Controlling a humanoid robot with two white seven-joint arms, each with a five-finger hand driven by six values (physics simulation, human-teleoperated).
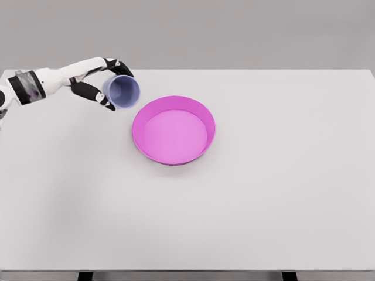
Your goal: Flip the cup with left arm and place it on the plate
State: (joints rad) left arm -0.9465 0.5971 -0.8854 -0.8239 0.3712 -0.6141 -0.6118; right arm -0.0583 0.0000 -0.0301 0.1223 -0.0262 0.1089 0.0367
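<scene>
The left robot hand (108, 82) reaches in from the picture's left edge on its white arm and grasps a pale lavender-blue cup (122, 92), with dark-tipped fingers (120, 65) curled over the cup's top side and another finger (99, 98) wrapped under its lower side. The cup is tilted so that its open mouth faces toward the camera and slightly to the right, showing the darker inside and the round rim. It sits in the upper left part of the white counter (263, 193), and whether it is lifted clear of the surface or just grazing it cannot be told from this view. Just to the right and a little nearer the camera lies a round magenta plate (203, 113) with a raised rim and a lighter pink floor; nothing lies in it. The cup's rim is close to the plate's upper left edge but apart from it. Only the left arm shows in the head view.
</scene>
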